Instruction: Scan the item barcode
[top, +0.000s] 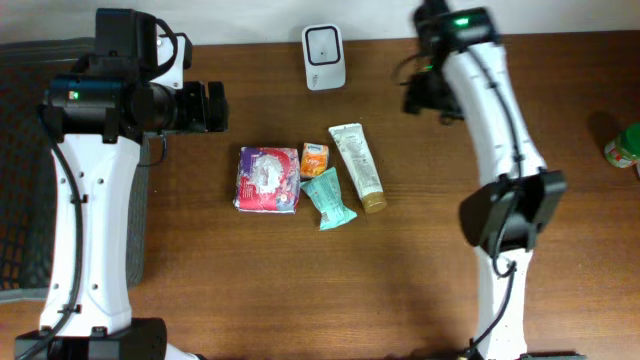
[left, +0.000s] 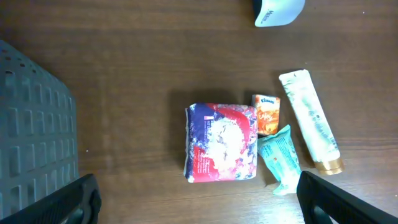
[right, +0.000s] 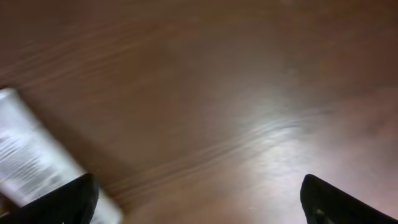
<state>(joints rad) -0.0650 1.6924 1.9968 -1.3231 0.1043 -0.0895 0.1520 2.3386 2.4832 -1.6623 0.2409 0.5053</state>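
Both end effectors were fully open and empty. The left gripper (left: 199, 204) hung above the table (top: 200, 280) with its fingertips (left: 73, 200) spread to the lower corners of the left wrist view. The lower ends of the red and teal packs showed between them. The right gripper (right: 199, 204) stood equally wide, and its jaws enclosed nothing.

The items lay in one cluster at the centre of the table. The red pack (top: 267, 179) lay flat on the left of the cluster. The orange pack (top: 314, 160) sat against its upper right corner. The teal pack (top: 330, 198) lay just below the orange pack, between the red pack and the tube (top: 358, 166). The tube lay on the right of the cluster, slightly tilted, with its gold cap toward the near edge.

The scanner (top: 324, 57) stood at the far edge of the table, apart from the cluster. The right wrist view was blurred; the white object at its left edge was probably the tube.

A grey basket (top: 20, 180) sat to the left of the table. A green object (top: 625, 145) rested at the right edge.
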